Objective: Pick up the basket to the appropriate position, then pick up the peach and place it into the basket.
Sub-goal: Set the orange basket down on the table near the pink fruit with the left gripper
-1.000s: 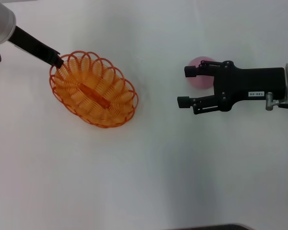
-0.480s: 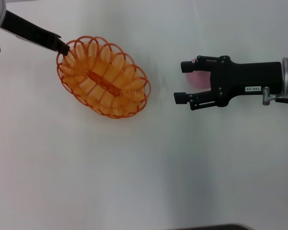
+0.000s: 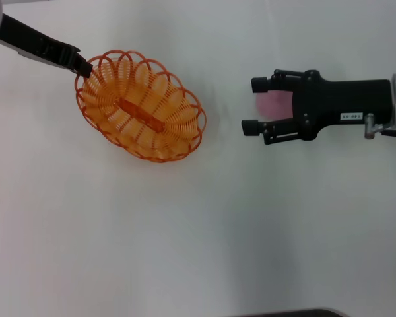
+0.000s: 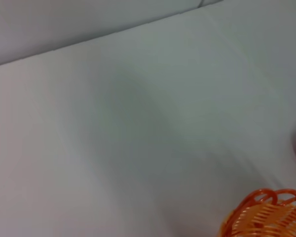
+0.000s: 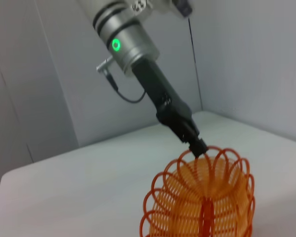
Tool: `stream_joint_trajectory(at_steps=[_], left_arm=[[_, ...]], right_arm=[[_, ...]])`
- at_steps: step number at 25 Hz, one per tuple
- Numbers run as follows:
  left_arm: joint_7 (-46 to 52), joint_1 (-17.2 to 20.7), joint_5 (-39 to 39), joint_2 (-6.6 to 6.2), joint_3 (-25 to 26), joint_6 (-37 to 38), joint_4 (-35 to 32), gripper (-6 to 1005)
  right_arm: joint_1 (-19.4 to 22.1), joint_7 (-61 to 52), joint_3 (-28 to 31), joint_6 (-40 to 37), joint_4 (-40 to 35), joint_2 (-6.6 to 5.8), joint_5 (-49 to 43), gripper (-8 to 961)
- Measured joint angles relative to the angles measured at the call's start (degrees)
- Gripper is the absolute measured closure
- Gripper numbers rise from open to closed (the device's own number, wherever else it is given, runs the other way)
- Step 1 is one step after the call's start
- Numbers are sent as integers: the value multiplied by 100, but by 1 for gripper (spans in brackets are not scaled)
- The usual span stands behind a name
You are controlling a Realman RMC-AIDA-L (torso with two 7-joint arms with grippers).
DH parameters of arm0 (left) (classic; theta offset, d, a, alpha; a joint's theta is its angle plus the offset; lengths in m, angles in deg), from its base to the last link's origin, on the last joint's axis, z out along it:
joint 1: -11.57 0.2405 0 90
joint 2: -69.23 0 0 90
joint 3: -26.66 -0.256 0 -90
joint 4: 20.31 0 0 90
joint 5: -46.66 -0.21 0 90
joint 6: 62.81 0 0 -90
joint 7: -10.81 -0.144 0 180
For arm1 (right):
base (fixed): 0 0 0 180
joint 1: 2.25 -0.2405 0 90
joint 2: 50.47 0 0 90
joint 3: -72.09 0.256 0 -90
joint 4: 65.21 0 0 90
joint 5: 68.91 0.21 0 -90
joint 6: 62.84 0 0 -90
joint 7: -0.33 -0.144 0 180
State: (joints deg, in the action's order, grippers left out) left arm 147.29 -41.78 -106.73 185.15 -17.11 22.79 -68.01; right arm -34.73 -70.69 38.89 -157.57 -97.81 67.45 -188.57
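Pinching coiled orange basket (image 3: pixel 140 105) rim, left gripper (image 3: pixel 83 67), right gripper (image 3: pixel 256 105) spread over smooth pink peach (image 3: pixel 272 104)

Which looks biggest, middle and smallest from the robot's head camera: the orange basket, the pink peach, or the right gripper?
1. The basket, widest by far.
2. The right gripper, open; it may sit nearer the camera, so its rank is less sure.
3. The peach, smallest, though the gripper hides part of it.
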Motion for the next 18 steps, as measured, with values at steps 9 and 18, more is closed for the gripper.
stream_joint_trajectory(at_steps=[9,18], left_arm=[[612,223,23,18,98,-198,-24,964],[939,478,85,145,756,-240,-32,962]], right_arm=[[42,32,68,-64,-33,-88,180,-4],[60,186,69,-153,-49,-194,211,-4]])
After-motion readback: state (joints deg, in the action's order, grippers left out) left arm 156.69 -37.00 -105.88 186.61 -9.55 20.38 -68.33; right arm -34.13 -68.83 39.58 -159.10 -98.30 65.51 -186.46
